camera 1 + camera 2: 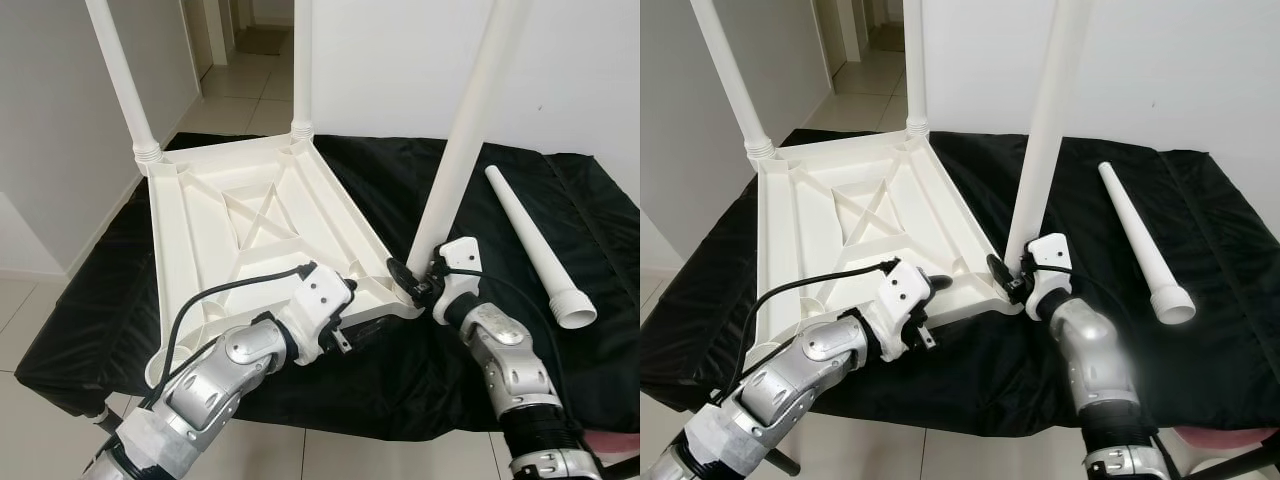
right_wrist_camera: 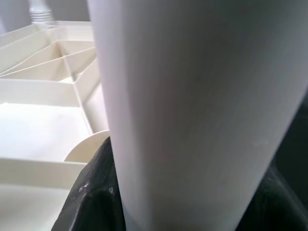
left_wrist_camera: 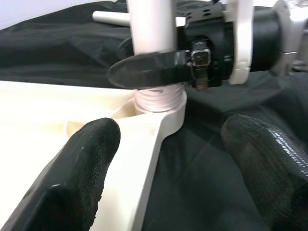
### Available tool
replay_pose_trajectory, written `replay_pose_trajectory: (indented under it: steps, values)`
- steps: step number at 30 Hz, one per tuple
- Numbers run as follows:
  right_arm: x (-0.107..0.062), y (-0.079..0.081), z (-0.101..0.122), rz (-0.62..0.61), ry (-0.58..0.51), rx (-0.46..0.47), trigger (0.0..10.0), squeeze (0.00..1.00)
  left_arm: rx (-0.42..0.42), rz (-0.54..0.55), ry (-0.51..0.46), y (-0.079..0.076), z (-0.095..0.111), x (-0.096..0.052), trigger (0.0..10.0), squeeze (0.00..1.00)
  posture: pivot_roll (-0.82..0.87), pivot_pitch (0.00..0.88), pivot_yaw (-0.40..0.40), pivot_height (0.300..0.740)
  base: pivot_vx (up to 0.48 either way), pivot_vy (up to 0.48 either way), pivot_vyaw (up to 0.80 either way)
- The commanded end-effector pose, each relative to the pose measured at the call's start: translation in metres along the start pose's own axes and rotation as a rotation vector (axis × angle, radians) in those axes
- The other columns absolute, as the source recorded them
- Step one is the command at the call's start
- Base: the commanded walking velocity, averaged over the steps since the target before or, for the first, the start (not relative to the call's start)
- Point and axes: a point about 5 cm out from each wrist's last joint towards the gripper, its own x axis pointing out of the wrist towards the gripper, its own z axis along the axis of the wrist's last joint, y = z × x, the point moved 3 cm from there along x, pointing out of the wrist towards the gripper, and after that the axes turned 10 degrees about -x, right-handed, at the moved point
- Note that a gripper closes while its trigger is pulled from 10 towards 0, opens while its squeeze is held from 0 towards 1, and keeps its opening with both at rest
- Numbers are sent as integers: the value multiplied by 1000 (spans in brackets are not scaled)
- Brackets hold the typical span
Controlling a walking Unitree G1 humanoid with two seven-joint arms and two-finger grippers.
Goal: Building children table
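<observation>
I am holding the upright table leg (image 1: 465, 150) in my right pincer (image 1: 418, 280); its corner socket (image 3: 159, 103) is directly below, left pincer (image 3: 163, 163) waiting wide.

Tabletop, white plastic, upside down (image 1: 255, 225): one.
Legs standing in tabletop corners: three — far left (image 1: 120, 75), far right (image 1: 302, 60), near right (image 1: 470, 125).
Loose leg lying on the cloth (image 1: 535, 245): one.
Black cloth (image 1: 590, 200): one.
Grippers: two — left gripper (image 1: 345, 320), right gripper (image 1: 418, 278).
</observation>
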Motion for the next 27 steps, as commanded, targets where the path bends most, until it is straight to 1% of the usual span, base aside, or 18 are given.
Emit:
replay_pose_trajectory:
  steps: [1, 2, 3, 6, 7, 8, 10, 11, 15, 16, 17, 18, 19, 20, 23, 24, 25, 27]
  values:
    - [-5, 3, -12, -50, 66, 25, 10000, 0, 16, -108, 40, -4, -5, -3, 10000, 0, -89, 35, 49, 740, 0, 0, 0]
    - [-5, 3, -12, -50, 66, 25, 10000, 0, 16, -108, 40, -4, -5, -3, 10000, 0, -89, 35, 49, 740, 0, 0, 0]
    - [-7, 3, -12, -87, 71, 35, 10000, 0, 14, -99, 44, -2, -5, -4, 10000, 0, -92, 37, 57, 740, 0, 0, 0]
    - [-8, 2, -12, -122, 78, 46, 10000, 0, 15, -90, 47, 0, -6, -4, 10000, 0, -92, 38, 58, 740, 0, 0, 0]
    - [-10, 2, -11, -161, 82, 49, 10000, 0, 19, -81, 51, 2, -6, -4, 10000, 0, -93, 42, 60, 740, 0, 0, 0]
    - [-10, 2, -11, -161, 82, 49, 10000, 0, 19, -81, 51, 2, -6, -4, 10000, 0, -93, 42, 60, 740, 0, 0, 0]
    - [-16, 4, -8, -263, 90, 76, 10000, 0, 22, -45, 67, 7, -8, -2, 10000, 0, -93, 46, 64, 740, 0, 0, 0]
    - [-16, 4, -8, -263, 90, 76, 10000, 0, 22, -45, 67, 7, -8, -2, 10000, 0, -93, 46, 64, 740, 0, 0, 0]
    - [-24, 19, -2, -375, 100, 113, 10000, 0, 16, 31, 83, 19, -10, -1, 10000, 0, -88, 52, 64, 740, 0, 0, 0]
    - [-24, 19, -2, -375, 100, 113, 10000, 0, 16, 31, 83, 19, -10, -1, 10000, 0, -88, 52, 64, 740, 0, 0, 0]
    - [-25, 22, -2, -393, 102, 120, 10000, 0, 17, 45, 85, 22, -10, -1, 10000, 0, -88, 52, 64, 740, 0, 0, 0]
    - [-26, 24, -1, -429, 109, 137, 10000, 0, 18, 72, 86, 28, -9, -1, 10000, 0, -84, 53, 61, 740, 0, 0, 0]
    - [-28, 25, -1, -455, 114, 148, 10000, 0, 19, 90, 87, 32, -8, -1, 10000, 0, -84, 53, 61, 740, 0, 0, 0]
    - [-28, 25, -1, -455, 114, 148, 10000, 0, 19, 90, 87, 32, -8, -1, 10000, 0, -84, 53, 61, 740, 0, 0, 0]
    - [-33, 23, -1, -552, 134, 160, 10000, 0, 14, 138, 88, 41, -8, -2, 10000, 0, -82, 53, 60, 740, 0, 0, 0]
    - [-33, 23, -1, -552, 134, 160, 10000, 0, 14, 138, 88, 41, -8, -2, 10000, 0, -82, 53, 60, 740, 0, 0, 0]
    - [-36, 23, -1, -585, 143, 169, 10000, 0, 6, 154, 89, 45, -8, -2, 10000, 0, -83, 52, 60, 740, 0, 0, 0]
    - [-37, 22, -1, -601, 149, 171, 10000, 0, 2, 167, 92, 47, -8, -2, 10000, 0, -83, 52, 60, 740, 0, 0, 0]
